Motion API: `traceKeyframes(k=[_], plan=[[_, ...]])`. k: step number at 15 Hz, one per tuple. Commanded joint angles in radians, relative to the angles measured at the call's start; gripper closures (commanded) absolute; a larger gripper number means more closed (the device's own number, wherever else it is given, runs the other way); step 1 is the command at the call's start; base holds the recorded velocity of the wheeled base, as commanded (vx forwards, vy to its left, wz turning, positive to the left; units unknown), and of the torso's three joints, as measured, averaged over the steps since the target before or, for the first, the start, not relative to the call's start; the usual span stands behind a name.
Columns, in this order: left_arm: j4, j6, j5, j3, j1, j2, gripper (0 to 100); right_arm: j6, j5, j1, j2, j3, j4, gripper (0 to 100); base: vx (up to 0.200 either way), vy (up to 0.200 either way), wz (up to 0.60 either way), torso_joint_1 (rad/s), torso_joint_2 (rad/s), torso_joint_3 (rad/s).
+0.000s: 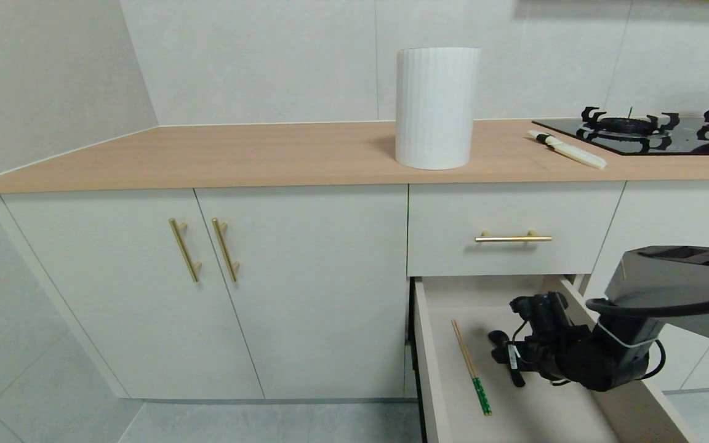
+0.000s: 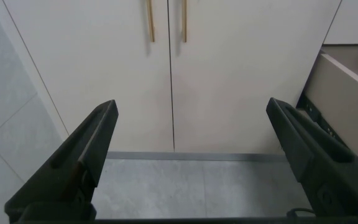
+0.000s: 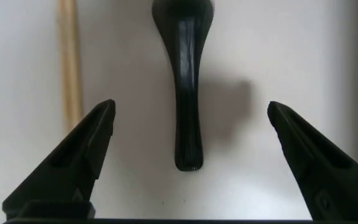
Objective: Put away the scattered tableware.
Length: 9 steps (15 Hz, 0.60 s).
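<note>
Both gape wide, I see: right gripper [image 3: 190,111] above the spoon [image 3: 188,143] in the drawer [image 1: 431,344], left gripper [image 2: 191,112] outside it.

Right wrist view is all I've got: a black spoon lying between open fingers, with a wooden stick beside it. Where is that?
Observer: The spoon lies on the floor of the pulled-out lower drawer, below the counter.
Operator: Anything left out on top?
Observer: Yes, a white utensil lies on the counter beside the stove.
Operator: And the left gripper?
Observer: The left gripper is open and empty, facing the cabinet doors.
</note>
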Motion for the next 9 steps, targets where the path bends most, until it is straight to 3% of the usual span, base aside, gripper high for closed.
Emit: traceKeyframes(k=[1, 9], plan=[[0.0, 0.0, 0.001, 0.0, 0.0, 0.0, 0, 0.001, 0.007, 0.025, -0.274, 0.1, 0.08, 0, 0.0, 0.0, 0.0, 0.0, 0.0, 0.0], [0.0, 0.0, 0.001, 0.0, 0.0, 0.0, 0, 0.011, 0.088, 0.154, -0.786, 0.199, 0.479, 0, 0.0, 0.0, 0.0, 0.0, 0.0, 0.0]])
